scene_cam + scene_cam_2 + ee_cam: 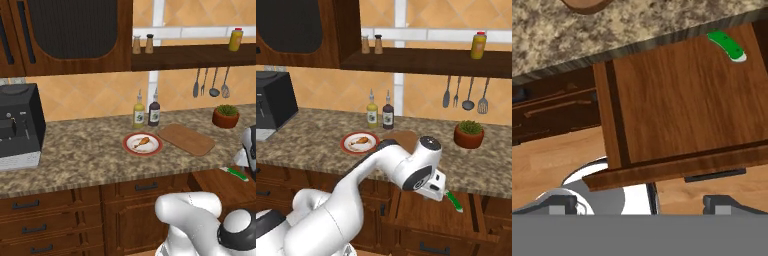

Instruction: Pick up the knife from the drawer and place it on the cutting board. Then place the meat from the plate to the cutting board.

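The dark brown drawer (682, 100) stands pulled out below the granite counter, its black bar handle (714, 175) toward me. The knife (727, 46), with its green handle, lies at the drawer's back corner, its blade partly under the counter edge; it is also the knife (454, 201) beside my hand. My gripper (643, 202) hovers above the drawer's front, open and holding nothing, well short of the knife. On the counter the meat (142, 142) rests on the red-rimmed plate (131, 148), with the cutting board (186, 138) just to its right.
Two bottles (146, 114) stand behind the plate. A potted plant (226, 116) sits right of the board. A black coffee machine (20, 127) occupies the counter's left. Utensils (210, 82) hang on the wall under a shelf. Closed drawers (30, 220) lie lower left.
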Controlling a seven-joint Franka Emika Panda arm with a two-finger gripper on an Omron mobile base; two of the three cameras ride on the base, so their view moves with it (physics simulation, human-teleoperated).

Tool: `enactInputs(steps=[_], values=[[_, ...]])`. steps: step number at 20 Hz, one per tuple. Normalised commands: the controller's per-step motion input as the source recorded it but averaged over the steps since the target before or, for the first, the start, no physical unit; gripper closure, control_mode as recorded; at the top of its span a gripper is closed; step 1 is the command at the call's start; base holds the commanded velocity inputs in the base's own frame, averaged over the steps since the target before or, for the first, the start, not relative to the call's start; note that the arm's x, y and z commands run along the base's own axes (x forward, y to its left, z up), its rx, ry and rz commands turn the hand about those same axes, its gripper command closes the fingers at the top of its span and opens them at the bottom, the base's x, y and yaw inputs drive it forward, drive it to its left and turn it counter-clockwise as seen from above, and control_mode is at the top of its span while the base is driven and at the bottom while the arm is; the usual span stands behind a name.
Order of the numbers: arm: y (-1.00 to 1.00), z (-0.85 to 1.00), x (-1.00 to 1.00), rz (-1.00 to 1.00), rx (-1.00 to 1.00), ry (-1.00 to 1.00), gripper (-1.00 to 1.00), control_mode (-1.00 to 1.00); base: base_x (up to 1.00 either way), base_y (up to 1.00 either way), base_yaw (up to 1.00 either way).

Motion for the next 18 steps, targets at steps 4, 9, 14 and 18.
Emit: enactInputs(steps=[4, 9, 14, 18], values=[[-0.28, -0.36, 0.0, -0.03, -0.04, 0.12, -1.0, -1.0, 0.0, 0.0, 0.0], [-0.27, -0.19, 0.0, 0.0, 0.0, 0.37, -1.0, -1.0, 0.0, 0.0, 0.0], [-0.33, -0.54, 0.09, 0.0, 0.02, 0.12, -1.0, -1.0, 0.0, 0.0, 0.0], [-0.18, -0.38, 0.0, 0.0, 0.0, -0.02, -1.0, -1.0, 0.0, 0.0, 0.0]])
